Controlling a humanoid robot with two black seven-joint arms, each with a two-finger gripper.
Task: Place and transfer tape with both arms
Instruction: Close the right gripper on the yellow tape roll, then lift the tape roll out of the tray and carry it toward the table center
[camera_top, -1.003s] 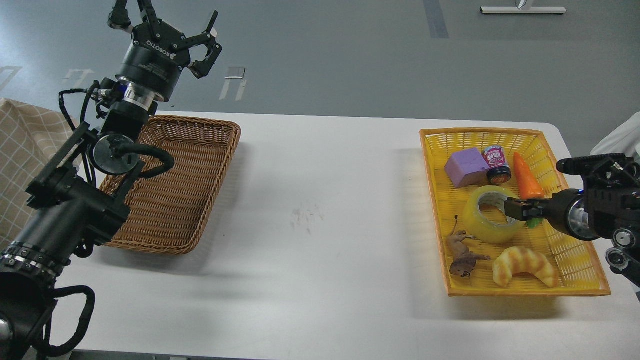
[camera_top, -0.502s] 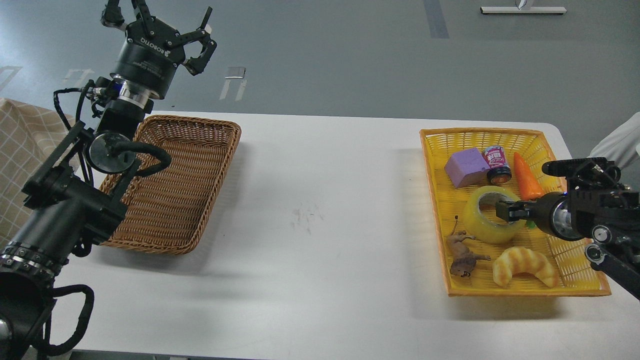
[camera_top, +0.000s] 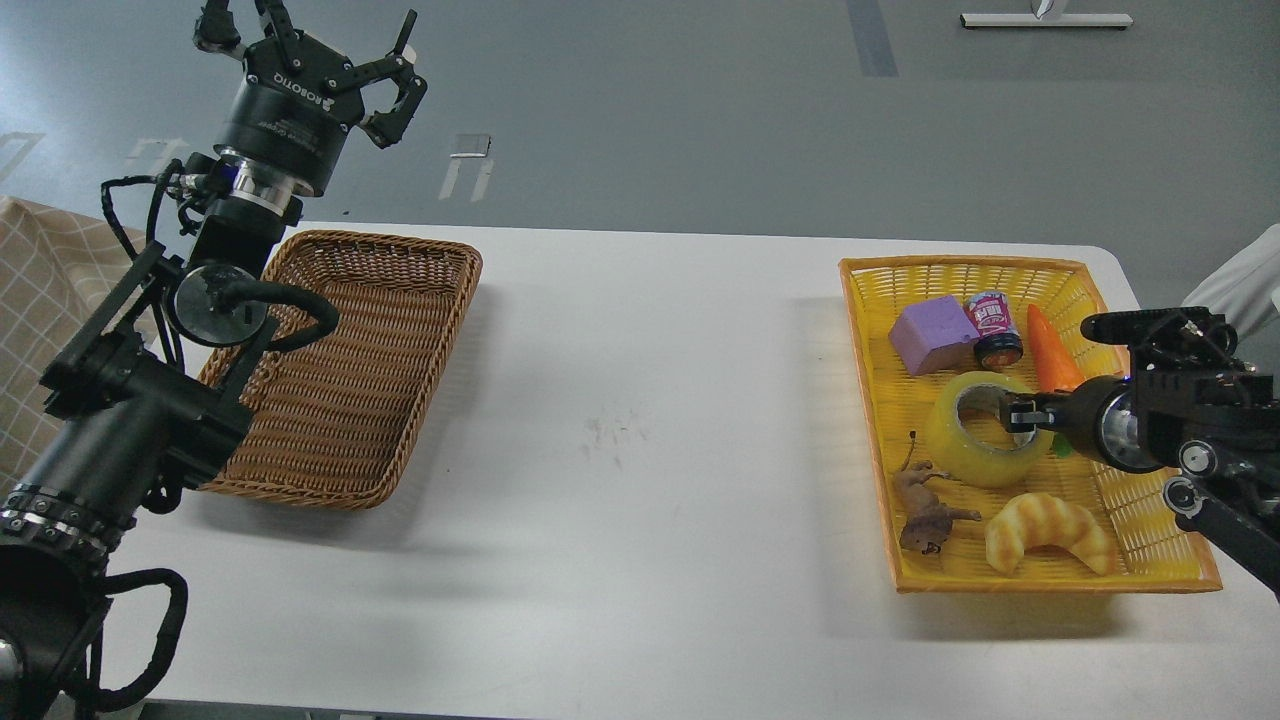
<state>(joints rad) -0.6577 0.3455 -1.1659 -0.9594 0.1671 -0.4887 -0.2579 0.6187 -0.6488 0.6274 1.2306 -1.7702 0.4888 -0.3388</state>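
The tape (camera_top: 968, 448), a translucent yellow roll with a grey-white core, lies flat in the middle of the yellow basket (camera_top: 1050, 584) on the right. My right gripper (camera_top: 1016, 412) comes in from the right and sits low at the roll's right rim, its tip over the edge of the core. It is seen fairly large and dark, with its tip in plain view, but its fingers cannot be told apart. My left gripper (camera_top: 308, 40) is held high above the far left corner of the table, open and empty, far from the tape.
The yellow basket also holds a purple block (camera_top: 932, 335), a small can (camera_top: 993, 326), an orange carrot toy (camera_top: 1052, 356), a striped croissant toy (camera_top: 1048, 531) and a brown animal figure (camera_top: 925, 510). An empty brown wicker basket (camera_top: 350, 370) stands at the left. A checkered cloth (camera_top: 40, 300) lies at the far left.
My right arm has moved left and closer over the basket, its gripper staying at the tape's right rim. My left gripper has drifted slightly up and to the left.
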